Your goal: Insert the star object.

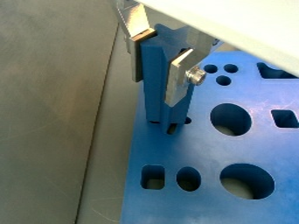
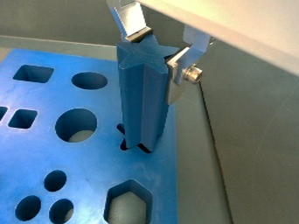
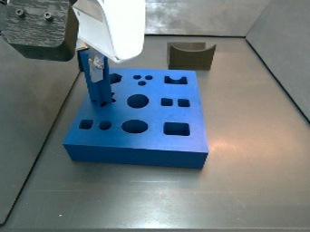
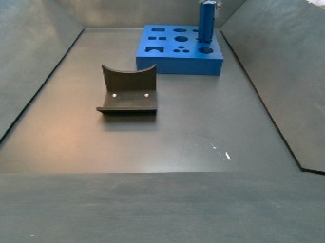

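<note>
The star object [image 2: 145, 101] is a tall blue peg with a star-shaped top. It stands upright between the fingers of my gripper [image 2: 156, 54], which is shut on its upper end. Its lower end sits at the mouth of a star-shaped hole near one edge of the blue holed block [image 2: 70, 179]; dark slits of the hole show around its foot. A wrist view shows the same grip, with the peg [image 1: 156, 83] held in the gripper [image 1: 162, 55] over the block [image 1: 205, 188]. In both side views the peg [image 3: 93, 80] [image 4: 204, 24] rises from the block [image 3: 145, 136] [image 4: 176, 52].
A dark grey curved piece [image 3: 191, 54] [image 4: 127, 92] lies on the floor apart from the block. Grey walls [image 3: 278, 63] enclose the floor. The block has several other shaped holes.
</note>
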